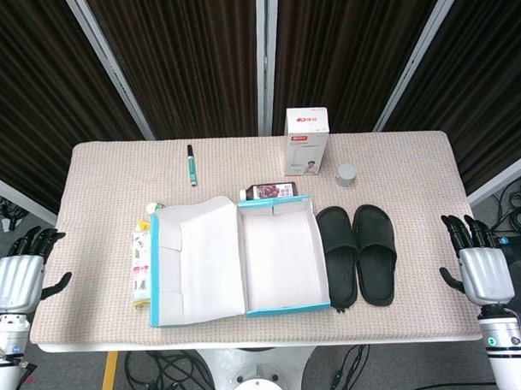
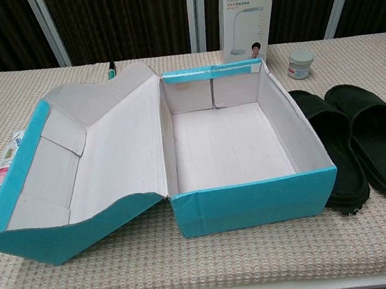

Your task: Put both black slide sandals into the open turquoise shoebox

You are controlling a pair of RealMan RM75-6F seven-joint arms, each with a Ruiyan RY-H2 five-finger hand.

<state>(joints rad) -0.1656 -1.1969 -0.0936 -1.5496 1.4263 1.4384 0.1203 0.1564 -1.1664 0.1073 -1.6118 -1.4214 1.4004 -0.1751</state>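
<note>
Nearest the chest camera we logged the shoebox, lid flung open toward frame left, interior bare. Both sandals lay side by side just right of it, long axes running up-frame. Right hand, fingers spread, holding nothing, sat nearer them at right edge; left hand, likewise spread, sat at far left. Chest view showed neither hand.

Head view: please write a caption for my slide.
Open shoebox beside two black sandals; both hands wait open at table edges.
</note>
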